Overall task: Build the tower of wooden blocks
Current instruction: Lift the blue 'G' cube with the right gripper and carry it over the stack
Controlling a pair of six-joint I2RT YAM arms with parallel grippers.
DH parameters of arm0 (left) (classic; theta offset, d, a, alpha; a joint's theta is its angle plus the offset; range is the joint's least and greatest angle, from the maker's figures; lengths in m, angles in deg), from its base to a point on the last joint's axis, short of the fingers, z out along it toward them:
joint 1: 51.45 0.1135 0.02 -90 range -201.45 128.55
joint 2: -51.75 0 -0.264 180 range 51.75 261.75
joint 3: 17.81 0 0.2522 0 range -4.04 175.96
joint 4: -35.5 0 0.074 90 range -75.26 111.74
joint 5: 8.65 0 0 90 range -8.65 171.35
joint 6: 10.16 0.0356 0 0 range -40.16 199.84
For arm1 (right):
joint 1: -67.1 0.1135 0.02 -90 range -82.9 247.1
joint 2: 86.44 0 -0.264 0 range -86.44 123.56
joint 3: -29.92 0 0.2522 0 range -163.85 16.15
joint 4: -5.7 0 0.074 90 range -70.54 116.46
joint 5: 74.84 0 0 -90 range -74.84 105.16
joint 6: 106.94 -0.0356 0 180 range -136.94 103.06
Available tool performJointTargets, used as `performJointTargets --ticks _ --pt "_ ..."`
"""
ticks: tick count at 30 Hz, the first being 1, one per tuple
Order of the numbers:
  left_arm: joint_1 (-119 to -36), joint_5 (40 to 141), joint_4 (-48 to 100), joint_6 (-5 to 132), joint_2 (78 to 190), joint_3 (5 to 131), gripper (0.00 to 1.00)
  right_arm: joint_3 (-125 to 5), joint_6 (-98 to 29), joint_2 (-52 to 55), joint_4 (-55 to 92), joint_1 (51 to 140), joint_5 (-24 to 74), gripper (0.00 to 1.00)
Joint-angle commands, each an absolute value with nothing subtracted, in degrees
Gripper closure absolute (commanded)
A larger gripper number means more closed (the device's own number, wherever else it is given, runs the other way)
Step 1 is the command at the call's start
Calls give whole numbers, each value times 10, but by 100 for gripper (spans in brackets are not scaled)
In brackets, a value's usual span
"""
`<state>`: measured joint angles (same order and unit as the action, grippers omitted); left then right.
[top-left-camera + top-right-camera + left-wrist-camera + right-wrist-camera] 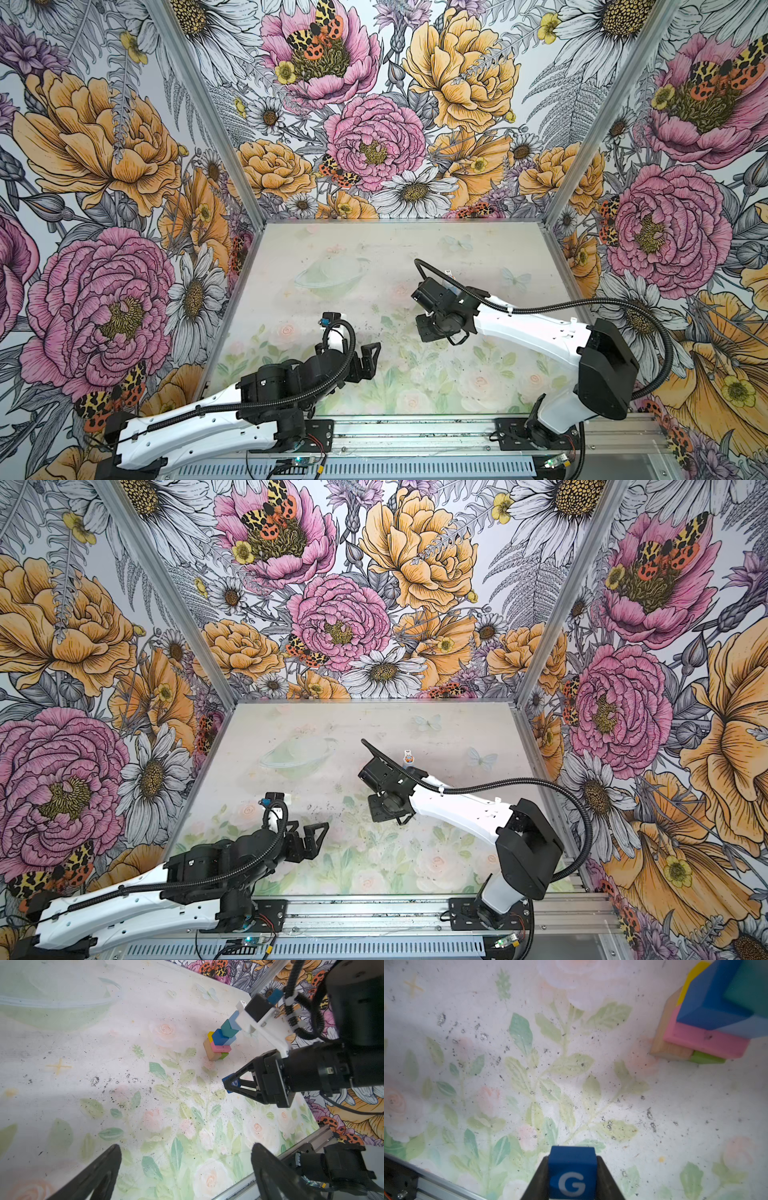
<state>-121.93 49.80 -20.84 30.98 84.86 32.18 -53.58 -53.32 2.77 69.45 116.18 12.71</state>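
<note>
One tower (220, 1037) stands, nine blocks visible (its top is white). The right gripper (228, 1084) pinches one G cube (572, 1172); the left gripper (187, 1146) is spread wide.

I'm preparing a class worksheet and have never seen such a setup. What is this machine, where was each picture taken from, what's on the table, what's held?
Two robot arms are mounted at the near edge of a table inside flower-papered walls. Two pictures look down from overhead, nearly alike; the other two come from a camera on each arm's wrist. The left arm has its jaws wide open, empty. The right arm has its jaws shut on a blue cube marked G. On the table stands a tower of coloured wood blocks; in both top views the right arm hides most of it.
</note>
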Motion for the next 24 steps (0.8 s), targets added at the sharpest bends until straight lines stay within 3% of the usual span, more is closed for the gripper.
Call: performJointTargets --ticks 1,14,24 --pt "-1202 520 -210 339 856 349 1 -588 -516 -7 744 1151 99 77" --pt "-1058 642 -152 438 930 405 1 -721 -460 0 834 1048 92 77" --pt "-998 714 -107 486 1016 449 1 -776 -431 63 848 994 104 77"
